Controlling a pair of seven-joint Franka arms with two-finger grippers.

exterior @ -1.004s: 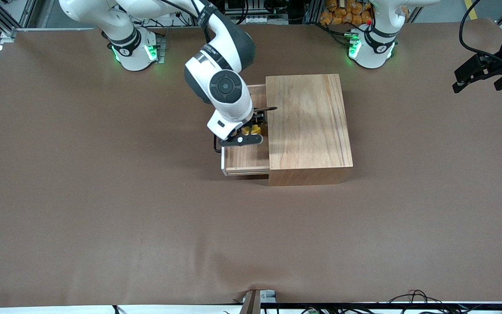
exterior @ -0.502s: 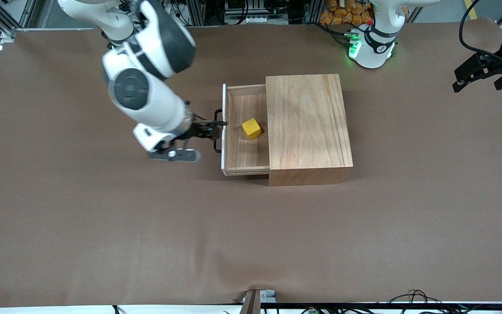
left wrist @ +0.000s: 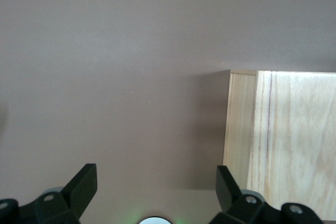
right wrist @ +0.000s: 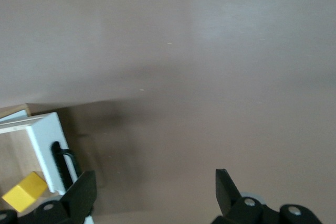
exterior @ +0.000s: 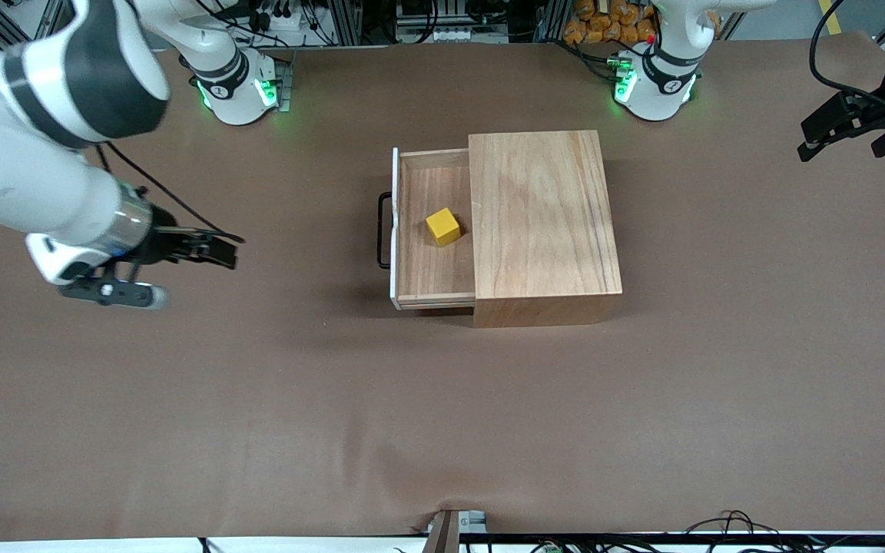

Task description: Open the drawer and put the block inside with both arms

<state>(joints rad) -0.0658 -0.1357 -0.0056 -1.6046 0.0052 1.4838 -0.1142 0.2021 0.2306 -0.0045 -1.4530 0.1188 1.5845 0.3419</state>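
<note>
**A:** Where is the block?

**B:** The block sits on the floor of the drawer, near the middle of the exposed part and close to where the tray runs under the wooden box. It rests slightly turned, touching neither side wall. The right wrist view catches it too, just inside the white front panel.

**A:** And the drawer itself?

**B:** Pulled out toward the right arm's end of the desk. Its black handle stands free, with nothing on it.

**A:** What about the right end effector?

**B:** The right end effector hangs over bare desk well apart from the drawer, toward the right arm's end. Its fingers are spread wide with nothing between them.

**A:** And the left one?

**B:** The left end effector is over the edge of the desk at the left arm's end, well away from the box. In its own wrist view the fingers stand wide apart and empty, with a corner of the wooden box visible below.
</note>
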